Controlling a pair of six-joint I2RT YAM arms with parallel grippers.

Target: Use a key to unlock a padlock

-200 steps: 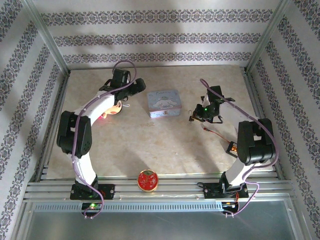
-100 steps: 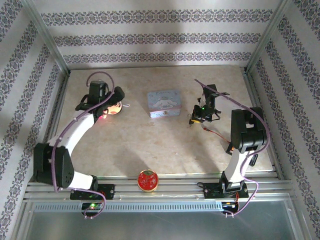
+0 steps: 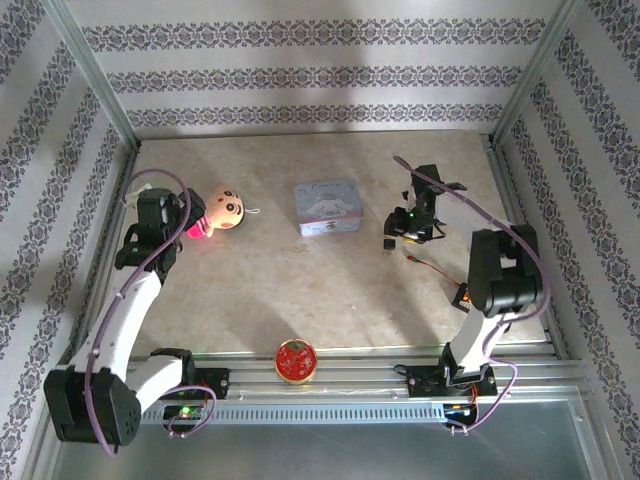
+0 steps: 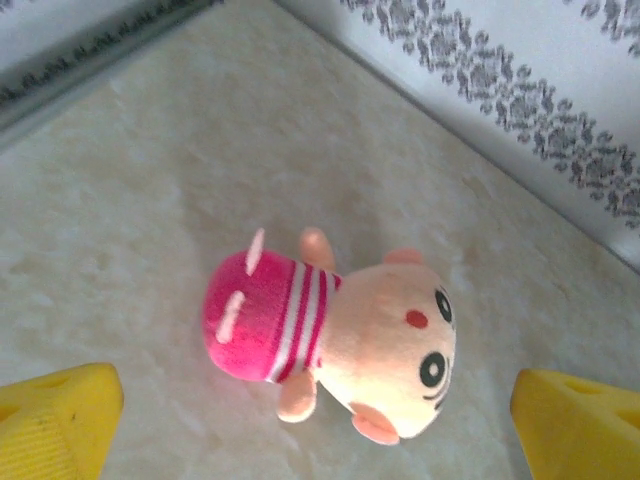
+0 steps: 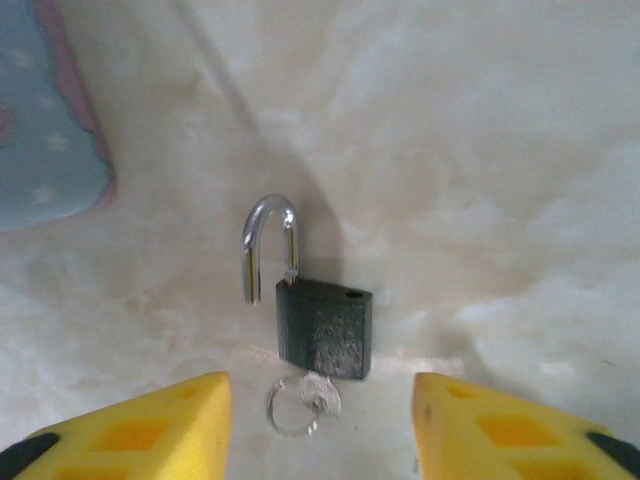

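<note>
- Padlock (image 5: 324, 325) lies flat on the table (image 3: 260, 280), toward its right edge and right of the tin (image 3: 328, 207).
- Its shackle (image 5: 268, 240) looks sprung: one leg hangs free beside the body, so I judge the lock open.
- My right gripper (image 5: 320, 420) has its fingers apart on either side of the key (image 5: 318, 390), gripping nothing.
- To finish well, I'd back off along the lock's own line, fingers wide, without snagging the ring (image 5: 290, 410) or dragging the body.
- The long axis runs straight out from my right fingers, with the key end nearest them and the shackle pointing away. From above the lock is too small to read its heading.
- My left gripper (image 4: 315, 385) is spread wide above the doll (image 4: 340, 345) near the left edge, holding nothing.
</note>
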